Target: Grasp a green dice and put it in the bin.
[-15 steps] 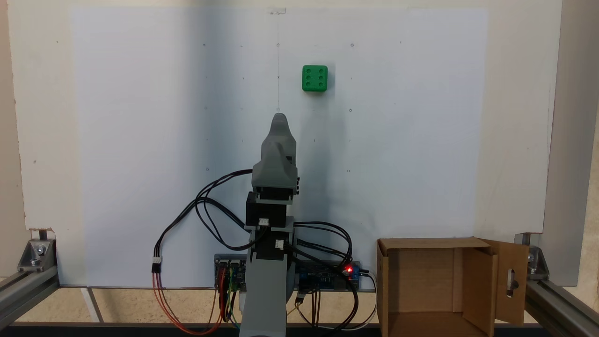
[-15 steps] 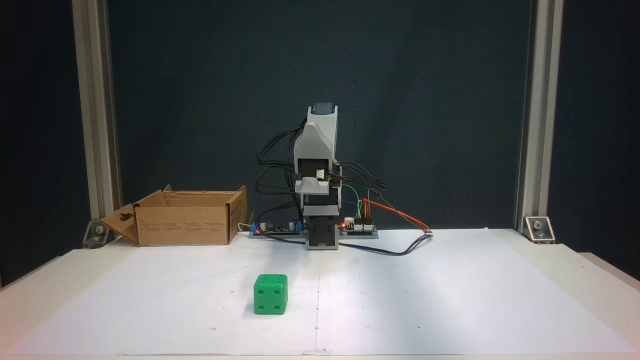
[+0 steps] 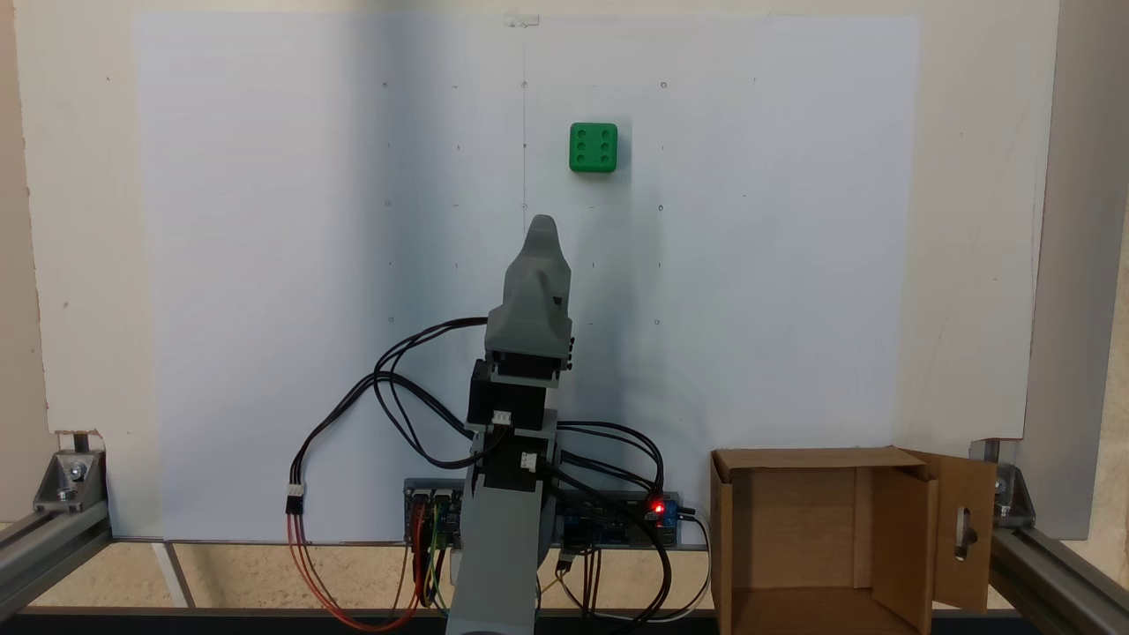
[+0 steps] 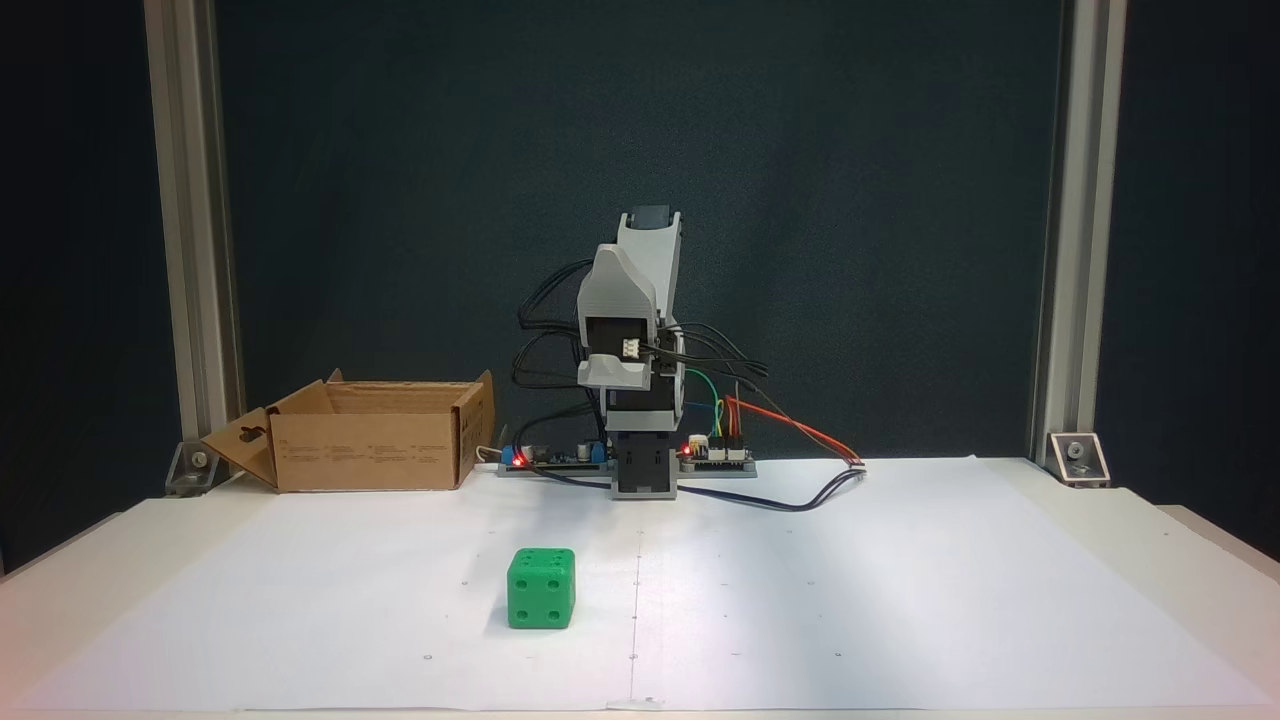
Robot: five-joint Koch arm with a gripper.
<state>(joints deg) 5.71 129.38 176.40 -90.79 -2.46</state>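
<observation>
Green plastic is catching the light in a fixed view from above, where the green dice [image 3: 593, 147] is sitting six pips up on the white paper sheet [image 3: 265, 265], toward the sheet's far edge and a little right of its centre line. The gripper [image 3: 542, 226] is pointing at it from the near side, well apart from it, and its jaws are lying one behind the other, so I cannot tell how far open it is; nothing is showing in its hold. The bin [image 3: 798, 460] is standing open at the table's near right corner in this view, its slotted flap folded out.

Seen from the opposite end of the table, in a fixed view, the green dice [image 4: 541, 588] is resting flat near the sheet's front edge, a four-pip face turned to the camera. The arm [image 4: 640, 330] is standing folded and upright over its base, and the bin [image 4: 370, 450] is at the back left.

Judging by its look, the dice is hard, light and stiff, with smooth, possibly slippery faces and rounded edges. Two opposite flat side faces, taken at mid-height, seem the safest hold.
</observation>
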